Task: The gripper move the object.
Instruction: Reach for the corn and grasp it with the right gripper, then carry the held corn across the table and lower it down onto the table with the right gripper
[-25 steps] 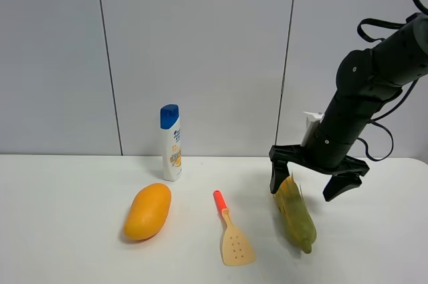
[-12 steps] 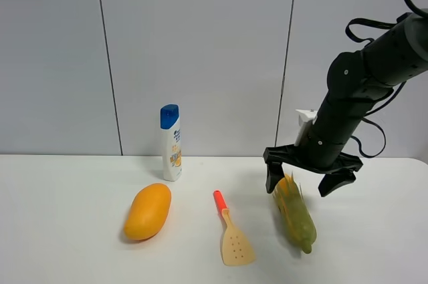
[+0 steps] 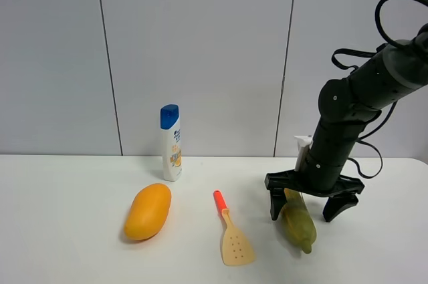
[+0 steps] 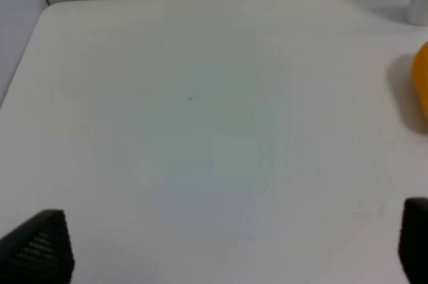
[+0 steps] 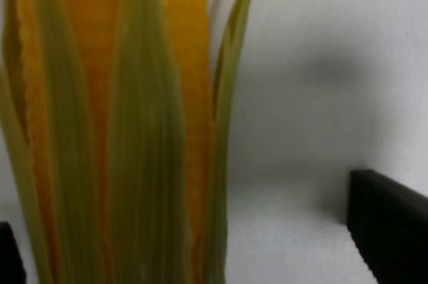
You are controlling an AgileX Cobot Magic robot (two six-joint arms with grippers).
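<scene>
The toy corn (image 3: 298, 222) lies on the white table (image 3: 80, 257) at the right, green husk with yellow-orange kernels. My right gripper (image 3: 311, 205) is open and low over the corn's far end, with one black finger on each side of it. In the right wrist view the corn (image 5: 114, 130) fills the left side and one fingertip (image 5: 391, 227) stands apart from it on the table. My left gripper (image 4: 227, 247) is open over bare table at the far left; only its two fingertips show.
An orange mango (image 3: 148, 211) lies left of centre; its edge shows in the left wrist view (image 4: 421, 87). A cream spatula with a red handle (image 3: 232, 235) lies between the mango and the corn. A white shampoo bottle with a blue cap (image 3: 171, 142) stands near the wall.
My right gripper has come down, from above the corn's leafy end to table level, with its fingers now straddling the corn. The corn and the other things have not moved.
</scene>
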